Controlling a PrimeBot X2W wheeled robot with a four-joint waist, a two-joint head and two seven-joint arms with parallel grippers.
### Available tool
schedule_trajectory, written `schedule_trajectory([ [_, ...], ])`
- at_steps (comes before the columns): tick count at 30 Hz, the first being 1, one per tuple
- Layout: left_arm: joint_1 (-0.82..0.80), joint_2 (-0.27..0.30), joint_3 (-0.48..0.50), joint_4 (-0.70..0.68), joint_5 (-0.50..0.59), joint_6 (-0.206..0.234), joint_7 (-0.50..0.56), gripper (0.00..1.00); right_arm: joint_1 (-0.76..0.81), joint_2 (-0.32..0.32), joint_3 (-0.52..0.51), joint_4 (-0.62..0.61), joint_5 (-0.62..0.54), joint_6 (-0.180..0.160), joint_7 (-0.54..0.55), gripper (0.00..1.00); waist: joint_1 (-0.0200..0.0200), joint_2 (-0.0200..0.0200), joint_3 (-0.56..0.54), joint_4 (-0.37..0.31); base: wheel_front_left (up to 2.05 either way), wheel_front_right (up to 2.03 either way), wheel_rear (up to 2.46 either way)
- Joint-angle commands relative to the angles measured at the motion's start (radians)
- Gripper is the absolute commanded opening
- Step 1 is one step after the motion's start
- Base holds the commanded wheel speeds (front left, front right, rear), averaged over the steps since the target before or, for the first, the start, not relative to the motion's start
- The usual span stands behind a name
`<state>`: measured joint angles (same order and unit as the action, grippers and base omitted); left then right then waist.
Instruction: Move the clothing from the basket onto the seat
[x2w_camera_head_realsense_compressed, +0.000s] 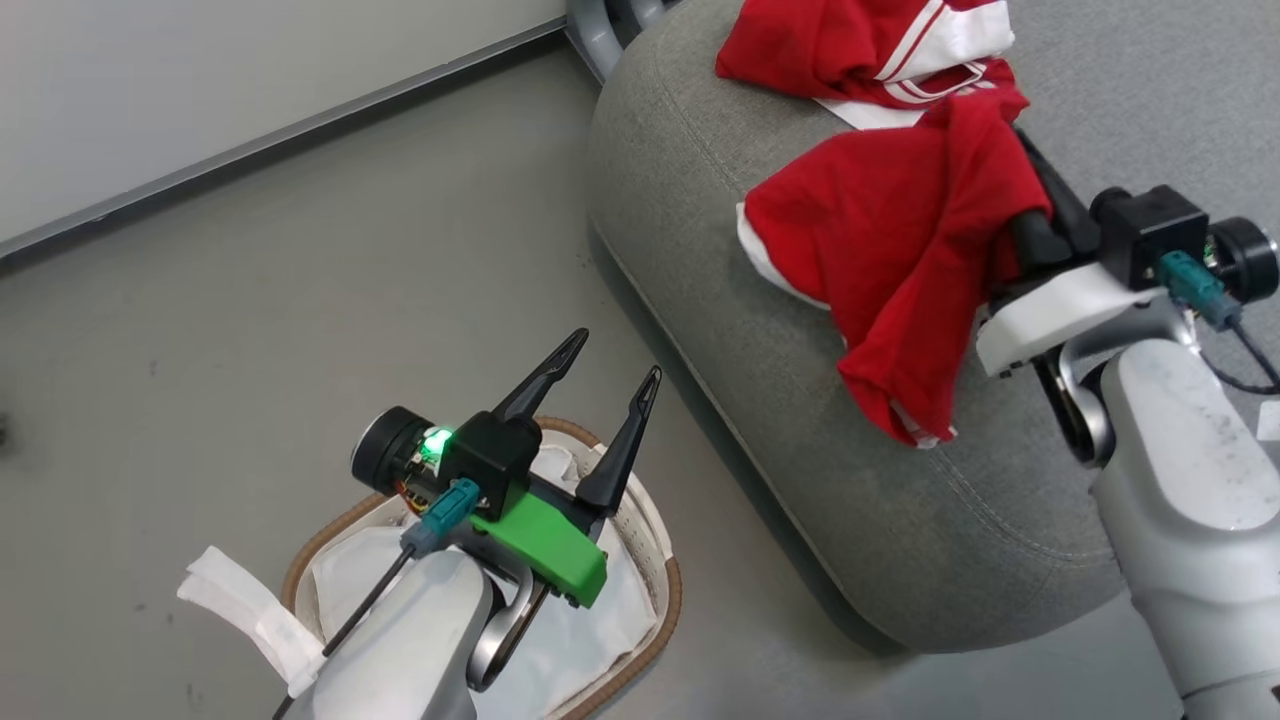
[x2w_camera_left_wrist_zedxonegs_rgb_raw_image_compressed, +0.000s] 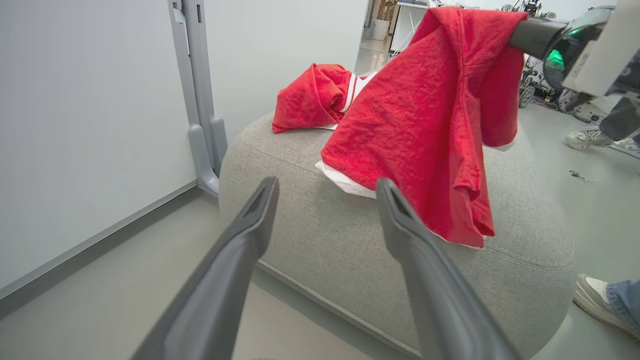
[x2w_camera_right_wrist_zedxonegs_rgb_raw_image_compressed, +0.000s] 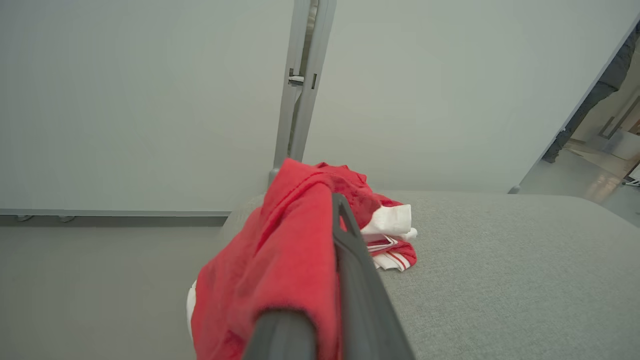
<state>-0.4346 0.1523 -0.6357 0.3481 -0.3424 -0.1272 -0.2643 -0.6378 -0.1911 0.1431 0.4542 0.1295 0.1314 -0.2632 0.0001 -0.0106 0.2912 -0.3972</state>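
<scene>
Over the large grey woven-fabric seat (x2w_camera_head_realsense_compressed: 700, 300), the right gripper (x2w_camera_right_wrist_zedxonegs_rgb_raw_image_compressed: 325, 210) pinches a bright red soft garment (x2w_camera_head_realsense_compressed: 900, 230), whose white-trimmed hem rests on it just beside a crumpled red-and-white striped garment (x2w_camera_head_realsense_compressed: 860, 50). Above the oval white brown-rimmed basket (x2w_camera_head_realsense_compressed: 672, 600), the left gripper (x2w_camera_head_realsense_compressed: 617, 353) hangs empty with its fingers spread.

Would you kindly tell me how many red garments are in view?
2: a striped red garment bunched on the grey seat; a second red garment in the right claw, draping onto it. Part of the basket is hidden.

Left hand (x2w_camera_head_realsense_compressed: 617, 355) hovers with fingers spread wide; right hand (x2w_camera_right_wrist_zedxonegs_rgb_raw_image_compressed: 334, 212), arm extended, pinches the clothing (x2w_camera_head_realsense_compressed: 900, 230).
</scene>
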Motion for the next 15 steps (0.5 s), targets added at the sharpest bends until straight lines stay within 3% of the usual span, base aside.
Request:
schedule_trajectory([
  [1,-0.024,-0.002,-0.002,-0.008,0.005,-0.004,0.0,1.0,-0.04,-0.019,-0.009,0.005,-0.009,-0.001,-0.002,0.0,-0.0001,0.0106,0.04,0.046,0.0,0.0,0.0],
  [8,-0.082,-0.02,-0.031,-0.027,0.025,-0.004,0.0,1.0,-0.226,-0.145,-0.038,0.049,-0.004,-0.001,-0.002,0.0,-0.0001,0.0106,0.132,0.164,0.0,0.0,0.0],
  [15,-0.124,-0.028,-0.034,-0.035,0.061,-0.005,0.0,1.0,-0.408,-0.33,-0.091,0.142,0.041,-0.001,0.007,0.0,-0.0001,0.0106,0.227,0.287,0.0,0.0,0.0],
])
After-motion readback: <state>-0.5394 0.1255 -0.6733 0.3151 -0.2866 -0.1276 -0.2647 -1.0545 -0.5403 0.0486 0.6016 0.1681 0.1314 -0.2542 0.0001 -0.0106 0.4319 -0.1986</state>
